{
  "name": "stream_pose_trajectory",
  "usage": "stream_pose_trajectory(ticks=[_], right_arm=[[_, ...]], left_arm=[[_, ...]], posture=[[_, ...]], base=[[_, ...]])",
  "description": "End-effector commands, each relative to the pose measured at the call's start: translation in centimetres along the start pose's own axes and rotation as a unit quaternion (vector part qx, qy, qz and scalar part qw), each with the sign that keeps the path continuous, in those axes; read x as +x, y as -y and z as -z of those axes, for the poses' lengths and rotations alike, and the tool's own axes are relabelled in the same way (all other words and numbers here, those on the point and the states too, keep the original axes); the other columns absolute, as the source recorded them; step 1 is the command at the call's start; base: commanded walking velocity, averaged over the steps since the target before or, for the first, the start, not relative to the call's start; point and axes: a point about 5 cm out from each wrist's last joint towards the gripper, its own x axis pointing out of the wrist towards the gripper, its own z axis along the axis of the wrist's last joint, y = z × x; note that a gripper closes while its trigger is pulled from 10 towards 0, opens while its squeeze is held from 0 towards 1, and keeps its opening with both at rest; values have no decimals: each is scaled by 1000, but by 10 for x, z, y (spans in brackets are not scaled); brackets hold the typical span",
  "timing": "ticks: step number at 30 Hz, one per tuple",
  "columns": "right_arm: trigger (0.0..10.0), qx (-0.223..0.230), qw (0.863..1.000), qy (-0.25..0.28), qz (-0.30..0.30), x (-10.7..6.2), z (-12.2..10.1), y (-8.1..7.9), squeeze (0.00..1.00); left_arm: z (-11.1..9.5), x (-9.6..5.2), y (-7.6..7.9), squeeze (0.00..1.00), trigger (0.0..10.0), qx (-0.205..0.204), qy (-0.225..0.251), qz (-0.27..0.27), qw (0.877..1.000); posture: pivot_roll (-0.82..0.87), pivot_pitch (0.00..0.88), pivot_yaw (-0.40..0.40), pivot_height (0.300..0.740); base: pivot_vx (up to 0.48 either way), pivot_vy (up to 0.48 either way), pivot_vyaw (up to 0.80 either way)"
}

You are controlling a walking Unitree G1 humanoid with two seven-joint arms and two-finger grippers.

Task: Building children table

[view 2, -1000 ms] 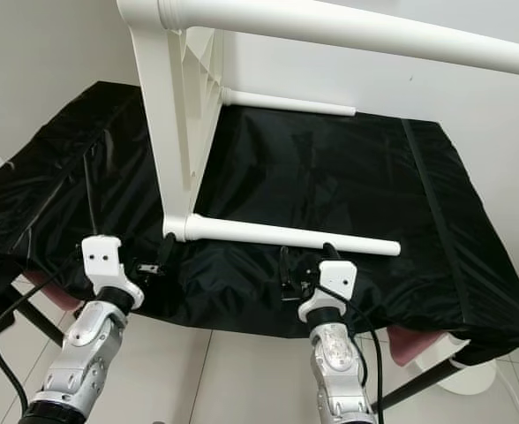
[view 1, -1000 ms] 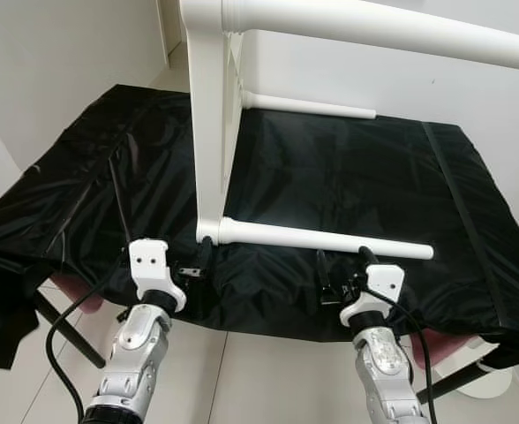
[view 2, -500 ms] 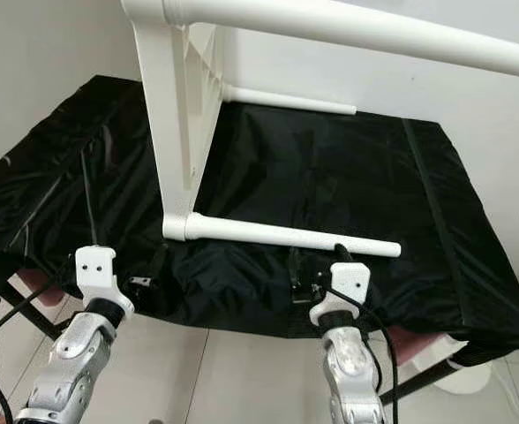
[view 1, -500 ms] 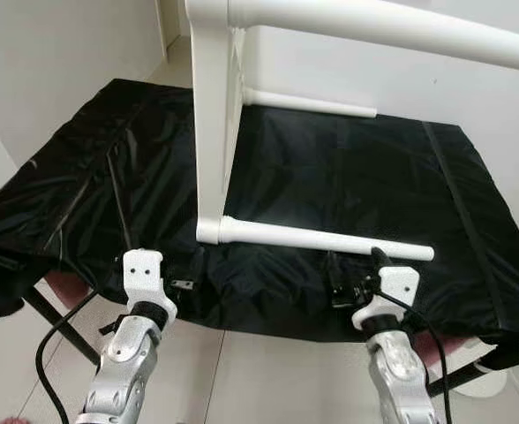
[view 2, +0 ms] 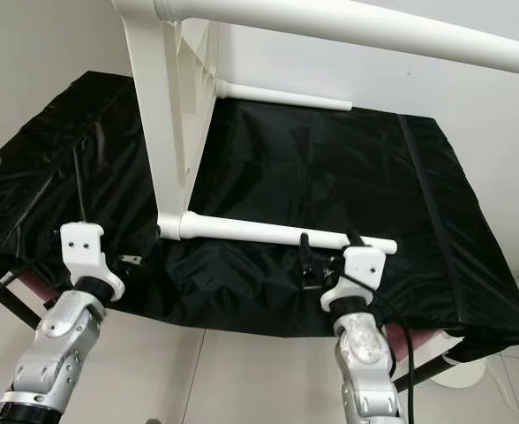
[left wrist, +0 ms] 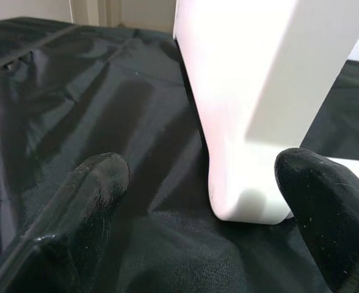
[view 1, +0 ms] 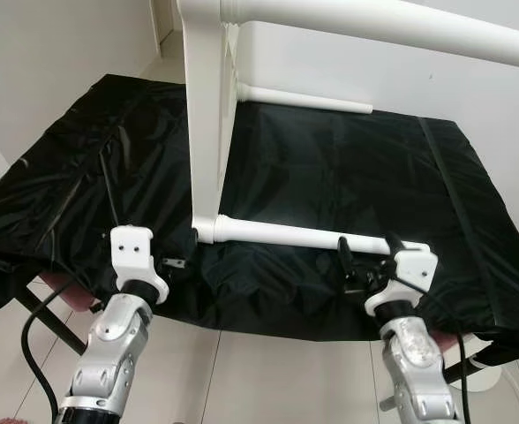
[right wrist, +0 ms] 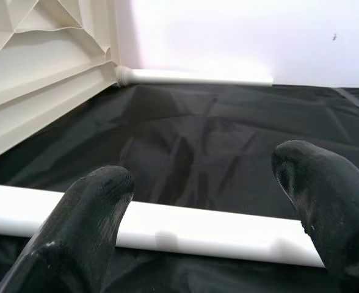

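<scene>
A white children's table (view 1: 208,115) stands on its side on a table covered with a black cloth (view 1: 348,177). Its flat top is upright on edge, and its round legs stick out sideways, one high up and two low over the cloth. The lower near leg (view 1: 308,237) lies along the cloth close to the front edge.

The left gripper (left wrist: 198,207) hovers just in front of the bottom corner of the white top, where the near leg joins it, its jaws released and apart, touching nothing. The right gripper (right wrist: 210,201) sits just before the free end of that same leg, jaws likewise spread wide, with the leg running across between them but not gripped.
</scene>
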Motion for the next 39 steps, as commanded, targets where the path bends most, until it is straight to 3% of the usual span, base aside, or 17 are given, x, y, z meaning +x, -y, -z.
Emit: stream_pose_trajectory(ticks=[1, 9, 12, 15, 21, 30, 39], right_arm=[[10000, -7, 1000, -2, -5, 1, 1, 3, 0], [10000, -38, 999, 4, -31, 6, 0, 0, 0], [10000, -7, 999, 9, -31, 8, 1, -1, 0], [10000, 1, 999, 16, -30, 10, -1, -1, 0], [10000, 5, 1000, 25, -19, 14, -2, -6, 0], [10000, 10, 999, 30, -14, 12, -1, -10, 0], [10000, 11, 1000, 26, -11, 9, 3, -10, 0]], left_arm=[[3, 2, 3, 0, 10000, 8, -13, 23, 1000], [2, 6, 12, 0, 10000, -2, -6, 44, 999], [3, 11, 15, 0, 10000, -24, -10, 49, 998], [1, 15, 17, 0, 10000, -16, -6, 60, 998], [-9, 26, 7, 0, 10000, -1, 3, 62, 998], [-14, 28, 0, 0, 10000, 15, 0, 73, 997], [-12, 25, -2, 0, 10000, 19, -4, 78, 997]], posture=[[79, 69, -30, 740], [69, 59, -17, 740], [67, 58, -2, 740], [68, 60, 13, 740], [65, 54, 44, 740], [63, 47, 85, 740], [73, 42, 74, 740]], base=[[0, 0, 0], [0, 0, 0], [0, 0, 0], [0, 0, 0], [0, 0, 0], [0, 0, 0], [0, 0, 0]])
